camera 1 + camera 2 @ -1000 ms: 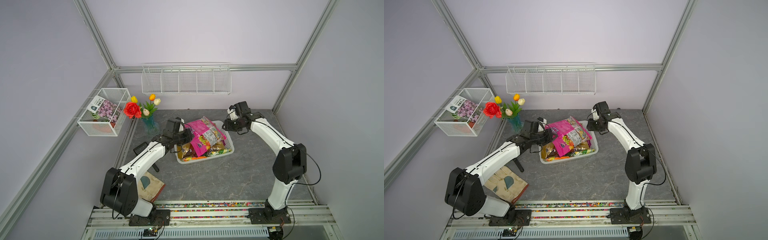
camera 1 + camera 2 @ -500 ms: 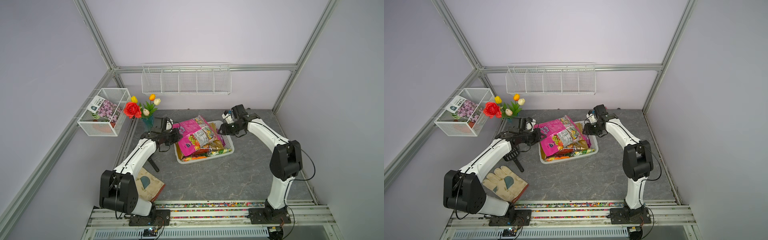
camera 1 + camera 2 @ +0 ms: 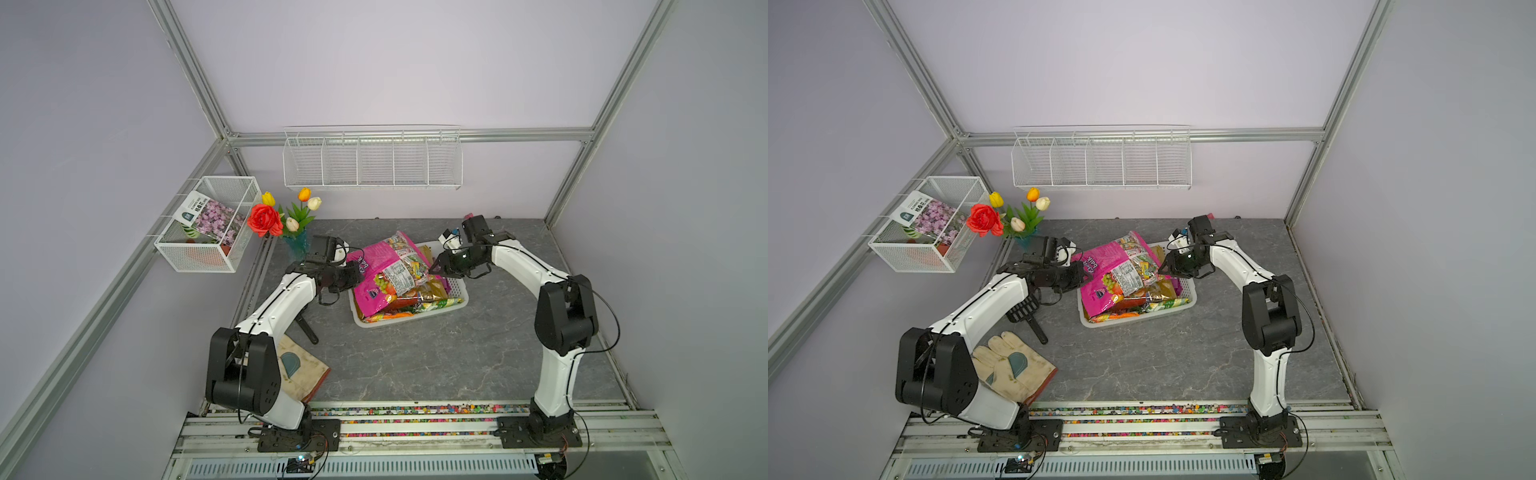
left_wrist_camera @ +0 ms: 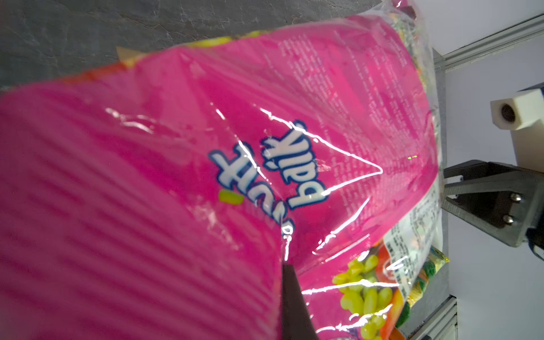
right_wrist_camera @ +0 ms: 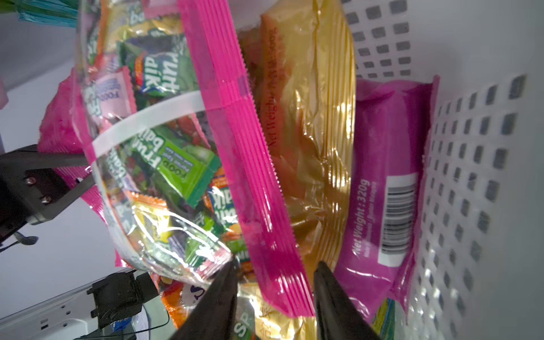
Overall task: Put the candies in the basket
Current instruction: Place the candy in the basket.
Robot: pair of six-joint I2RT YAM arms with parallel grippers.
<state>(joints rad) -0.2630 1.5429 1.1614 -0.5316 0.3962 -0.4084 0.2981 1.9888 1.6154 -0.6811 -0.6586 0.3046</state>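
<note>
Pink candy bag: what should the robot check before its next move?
1. Left gripper shut on the large glossy pink candy bag: ok.
2. Right gripper open, jaws either side of the bag's ridged edge: ok.
3. Pink bag down inside the white perforated plastic basket: not ok, it rides atop the pile, gripped end past the rim.
4. Glossy gold bag and purple bag inside basket: ok.
5. Room underneath for it: cannot tell.

Bright, even light; glare streaks the pink bag [image 4: 265,147], whose near end seems blurred.
</note>
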